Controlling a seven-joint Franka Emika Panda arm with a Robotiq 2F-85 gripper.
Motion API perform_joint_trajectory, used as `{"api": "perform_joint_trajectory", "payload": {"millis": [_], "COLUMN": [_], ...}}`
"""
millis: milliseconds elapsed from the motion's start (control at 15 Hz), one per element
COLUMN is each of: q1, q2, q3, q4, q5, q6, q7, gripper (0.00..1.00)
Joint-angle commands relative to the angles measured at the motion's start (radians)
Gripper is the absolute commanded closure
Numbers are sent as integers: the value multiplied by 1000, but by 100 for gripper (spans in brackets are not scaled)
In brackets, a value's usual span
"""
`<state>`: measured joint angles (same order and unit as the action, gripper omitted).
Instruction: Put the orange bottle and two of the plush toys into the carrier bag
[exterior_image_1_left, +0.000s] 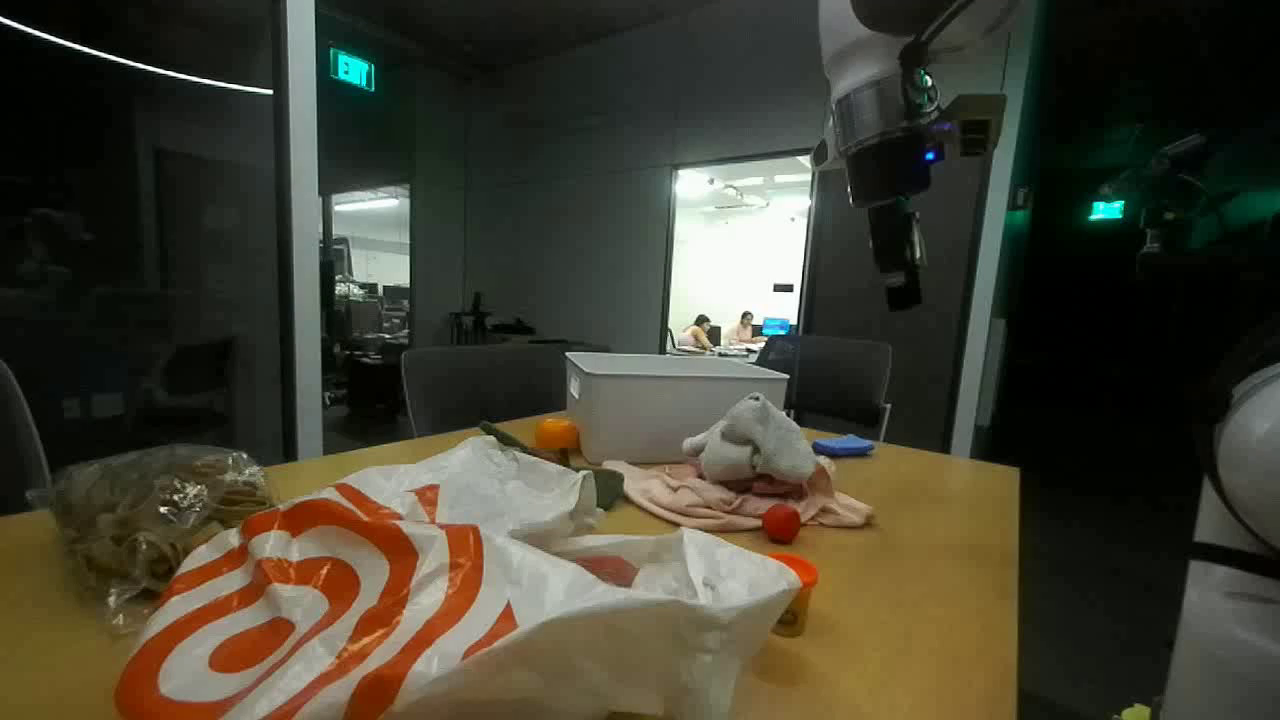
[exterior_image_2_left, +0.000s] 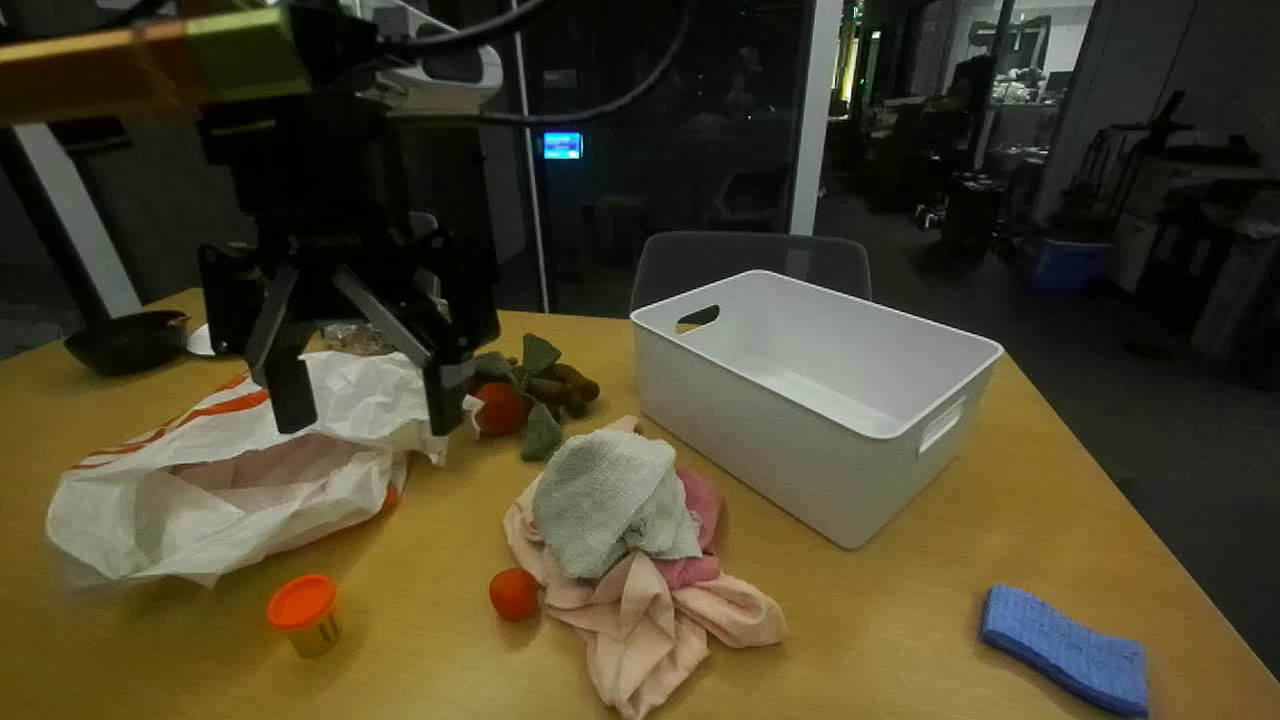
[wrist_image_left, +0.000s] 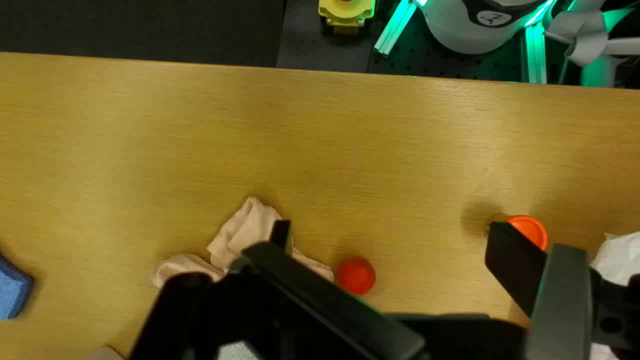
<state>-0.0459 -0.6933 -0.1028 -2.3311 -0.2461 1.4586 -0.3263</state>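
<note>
Above the surface (wrist_image_left: 350, 150), your jaws gape empty.
Likely picking; next, centre on the orange-lidded bottle (exterior_image_2_left: 306, 614), then descend.

Carrier bag (exterior_image_1_left: 445, 600) cut off below in exterior view, inside mostly hidden.

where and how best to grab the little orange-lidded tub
Likely from straight above, the fingers either side of the tub just below its lid: it stands upright with a round top, apart from the carrier bag.
</note>
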Motion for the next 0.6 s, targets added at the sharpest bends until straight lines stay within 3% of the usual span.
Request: {"api": "perform_joint_trajectory", "payload": {"millis": [0,333,533], "q1": [21,21,57], "q2": [-1,-6,-4], "q3": [-14,-14,-9], "q4": [6,13,-24], "q5": [-7,-7,34], "q6": [-4,-4,9], "q7": [10,10,-10], "gripper": [0,0,0]}}
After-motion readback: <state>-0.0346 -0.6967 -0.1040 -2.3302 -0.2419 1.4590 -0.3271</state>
